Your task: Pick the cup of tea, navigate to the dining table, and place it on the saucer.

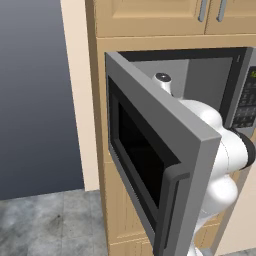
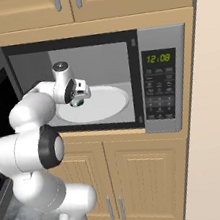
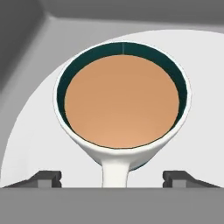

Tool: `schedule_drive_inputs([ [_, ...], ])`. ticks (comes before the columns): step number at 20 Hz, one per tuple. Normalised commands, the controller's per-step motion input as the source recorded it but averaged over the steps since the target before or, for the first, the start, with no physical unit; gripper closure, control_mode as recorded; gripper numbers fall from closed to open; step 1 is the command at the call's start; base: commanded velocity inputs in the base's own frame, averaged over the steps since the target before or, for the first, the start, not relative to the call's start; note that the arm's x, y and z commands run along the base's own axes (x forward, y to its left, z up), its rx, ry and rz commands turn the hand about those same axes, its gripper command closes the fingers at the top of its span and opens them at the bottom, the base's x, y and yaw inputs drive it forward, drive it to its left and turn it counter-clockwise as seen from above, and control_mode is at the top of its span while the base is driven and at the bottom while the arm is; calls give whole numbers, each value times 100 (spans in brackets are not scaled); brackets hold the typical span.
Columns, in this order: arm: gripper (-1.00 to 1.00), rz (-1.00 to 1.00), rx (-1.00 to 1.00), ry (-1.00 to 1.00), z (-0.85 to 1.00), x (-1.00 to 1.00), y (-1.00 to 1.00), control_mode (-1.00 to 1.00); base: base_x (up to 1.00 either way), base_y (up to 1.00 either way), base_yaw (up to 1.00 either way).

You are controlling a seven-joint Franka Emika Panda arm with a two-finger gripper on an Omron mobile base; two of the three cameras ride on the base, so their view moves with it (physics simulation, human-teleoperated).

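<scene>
The gripper (image 3: 112, 177) is being held inside the open microwave (image 2: 166, 85), directly over the cup of tea (image 3: 122, 103), with its finger tips (image 3: 46, 177) spread apart to either side of the cup's handle (image 3: 116, 173) (nothing is being gripped). The cup, brimming with brown liquid, is being carried by the large white microwave plate (image 2: 108, 104), near its left edge.

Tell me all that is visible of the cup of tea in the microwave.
The cup of tea is a round mug, whitish outside with a dark green inner rim, filled with flat brown liquid. Its pale handle points toward the camera, between the two tips of the claw, which stand wide apart and do not visibly touch it. It stands upright on the white round plate inside the open microwave.
</scene>
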Motion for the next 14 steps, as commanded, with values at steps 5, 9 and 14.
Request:
schedule_drive_inputs([
  [5, 100, 0, 0, 1, -1, 4, 0, -100, 0, 0, 0],
  [9, 100, 0, 0, 1, 0, 0, 0, -100, 0, 0, 0],
  [14, 100, 0, 0, 0, 0, 0, 0, -100, 0, 0, 0],
])
